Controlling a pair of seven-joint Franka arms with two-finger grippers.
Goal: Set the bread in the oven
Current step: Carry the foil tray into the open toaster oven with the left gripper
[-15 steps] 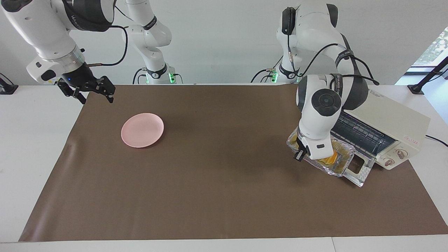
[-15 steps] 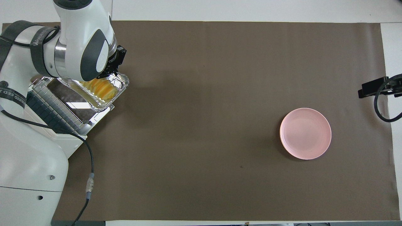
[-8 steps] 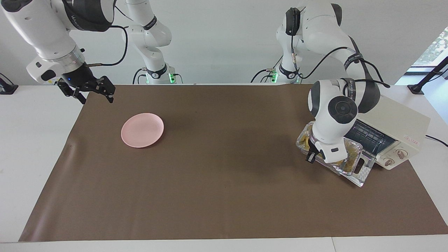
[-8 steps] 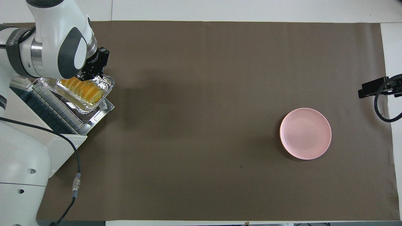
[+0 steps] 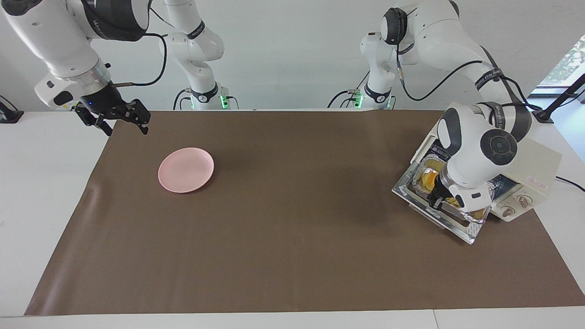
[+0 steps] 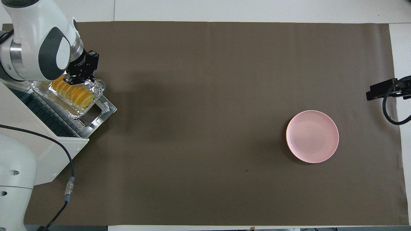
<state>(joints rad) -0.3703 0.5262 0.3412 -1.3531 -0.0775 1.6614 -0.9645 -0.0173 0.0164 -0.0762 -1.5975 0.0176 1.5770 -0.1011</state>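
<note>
The left tool (image 6: 78,78), pinched on the foil tray (image 6: 93,96), holds it with the bread (image 6: 72,93) in it over the oven (image 6: 38,150) door, partway in. Sliding it fully inside remains. The right tool (image 5: 119,119), spread wide, waits near the plate (image 6: 312,136) over the worktop (image 6: 205,128).

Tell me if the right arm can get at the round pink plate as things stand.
Probably yes. The right gripper hangs open above the table's edge at its own end, and the round pink plate lies bare on the brown mat close by, with nothing between them.

Bright, even, sharp overhead light (soft shadows on the brown mat (image 5: 292,219))
</note>
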